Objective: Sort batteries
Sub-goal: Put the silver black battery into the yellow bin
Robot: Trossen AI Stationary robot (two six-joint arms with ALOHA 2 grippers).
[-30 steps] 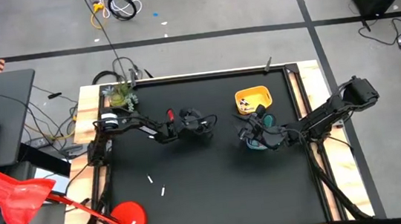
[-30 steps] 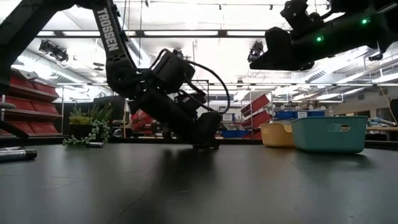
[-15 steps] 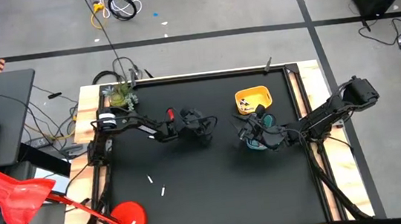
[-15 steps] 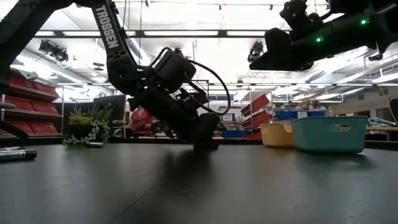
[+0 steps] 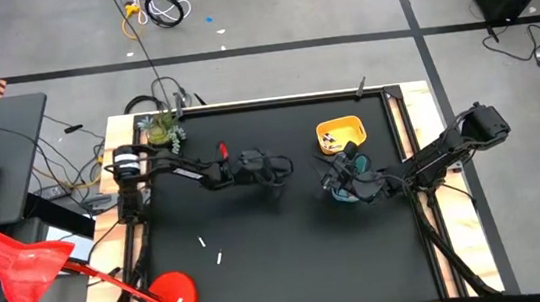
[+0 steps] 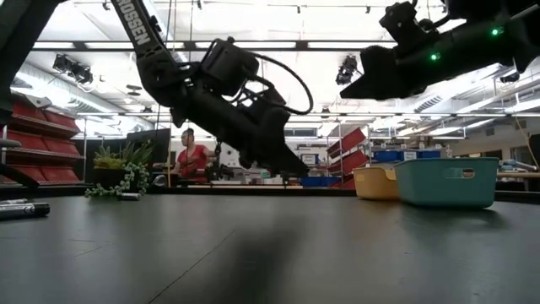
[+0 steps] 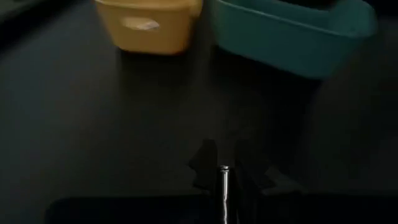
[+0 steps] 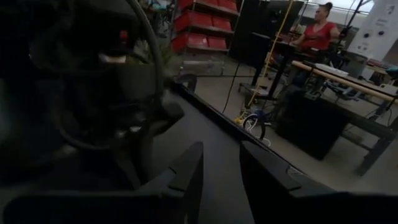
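Observation:
A thin battery [image 7: 224,190] with a silvery end sits between the fingers of my left gripper [image 5: 279,170], which hangs above the table's middle [image 6: 291,169], left of the trays. The yellow tray [image 5: 340,131] holds a few batteries [image 5: 328,143]. The teal tray [image 5: 348,196] stands just near of it. My right gripper [image 5: 336,177] hovers over the teal tray, fingers [image 8: 189,174] a little apart with nothing between them. Two pale batteries [image 5: 202,242] [image 5: 219,258] lie flat on the mat at near left. My left gripper pinches the battery between its two fingers. The battery's silvery end [image 7: 224,168] sits behind the fingertips. The fingers slant down from the table's left. The battery is lifted clear of the mat.
A small plant [image 5: 162,130] stands at the far left corner and a dark marker [image 6: 21,209] lies at the left. A red disc [image 5: 174,294] sits at the near left corner. A person in red [image 6: 192,156] is in the room beyond. Bare mat [image 5: 301,258] lies near.
My left gripper has risen from the mat, where its tips stood a second ago, and has swung slightly toward the table's right edge. The battery has come up with it and hangs clear of the table. My right gripper has kept still.

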